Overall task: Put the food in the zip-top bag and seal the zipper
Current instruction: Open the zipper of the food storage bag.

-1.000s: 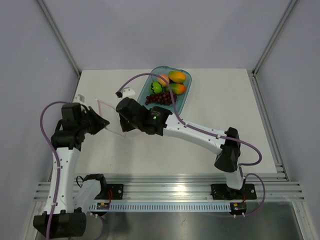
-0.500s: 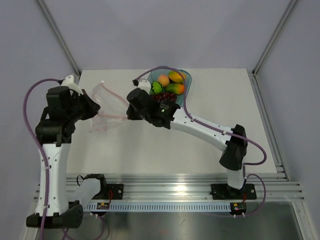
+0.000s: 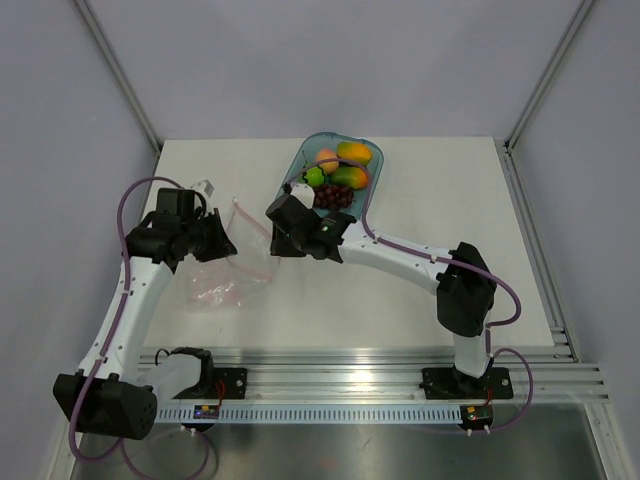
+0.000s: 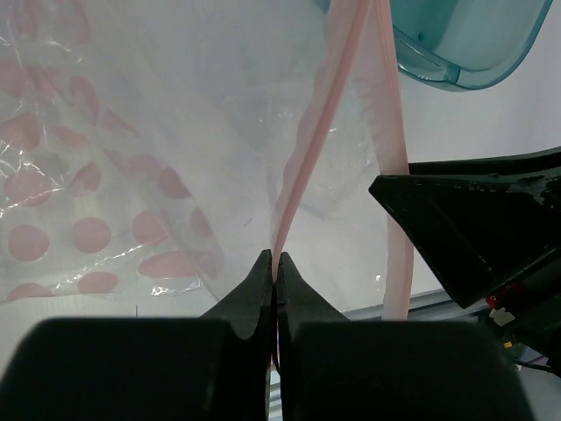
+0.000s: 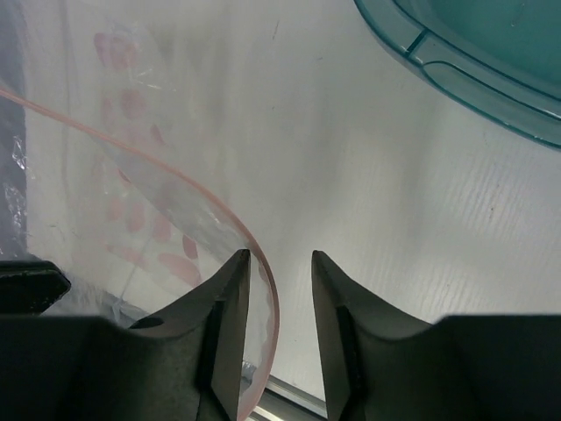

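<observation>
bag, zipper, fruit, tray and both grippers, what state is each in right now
bag: empty, mouth open
zipper: unsealed, its two strips apart
fruit: all five in the tray, none bagged
tray: upright, holding the fruit
left gripper: fingers shut on one zipper strip
right gripper: fingers open, a zipper strip loose between them
</observation>
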`<state>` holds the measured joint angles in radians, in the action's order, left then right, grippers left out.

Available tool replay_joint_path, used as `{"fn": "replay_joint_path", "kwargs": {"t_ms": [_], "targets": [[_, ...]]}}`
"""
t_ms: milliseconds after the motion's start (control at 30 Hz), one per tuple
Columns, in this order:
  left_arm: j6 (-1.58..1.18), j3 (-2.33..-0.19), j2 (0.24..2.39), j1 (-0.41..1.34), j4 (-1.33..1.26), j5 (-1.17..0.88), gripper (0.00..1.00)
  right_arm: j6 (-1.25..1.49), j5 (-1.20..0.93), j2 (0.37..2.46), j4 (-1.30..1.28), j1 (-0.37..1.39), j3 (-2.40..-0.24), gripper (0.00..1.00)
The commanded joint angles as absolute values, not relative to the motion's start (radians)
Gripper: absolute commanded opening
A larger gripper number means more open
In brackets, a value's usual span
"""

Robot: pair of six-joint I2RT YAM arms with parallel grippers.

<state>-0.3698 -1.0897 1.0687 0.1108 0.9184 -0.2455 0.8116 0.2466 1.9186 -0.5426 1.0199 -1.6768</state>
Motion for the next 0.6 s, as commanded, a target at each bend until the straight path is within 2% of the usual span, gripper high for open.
{"fn": "replay_joint_path", "kwargs": {"t_ms": [0, 100, 300, 367, 467, 567], "targets": [[-0.359, -1.134, 1.052, 0.120, 0.880, -0.235, 0.00, 0.743, 0.253, 1.897, -0.511, 1.017, -1.709, 0.42], [-0.356, -1.137, 1.051, 0.124, 0.884, -0.238, 0.00, 0.698, 0.219, 1.905, -0.502, 1.016, -1.733, 0.48], [-0.348, -1.138, 1.049, 0.130, 0.888, -0.244, 0.00, 0.649, 0.074, 1.911, -0.402, 1.009, -1.726, 0.41], [-0.342, -1.140, 1.051, 0.130, 0.893, -0.242, 0.00, 0.635, 0.005, 1.902, -0.355, 1.009, -1.706, 0.41], [-0.341, -1.143, 1.048, 0.130, 0.894, -0.244, 0.00, 0.617, -0.090, 1.910, -0.308, 1.006, -1.706, 0.49], [-0.344, -1.146, 1.049, 0.130, 0.890, -0.255, 0.00, 0.618, -0.117, 1.933, -0.318, 1.005, -1.727, 0.44]]}}
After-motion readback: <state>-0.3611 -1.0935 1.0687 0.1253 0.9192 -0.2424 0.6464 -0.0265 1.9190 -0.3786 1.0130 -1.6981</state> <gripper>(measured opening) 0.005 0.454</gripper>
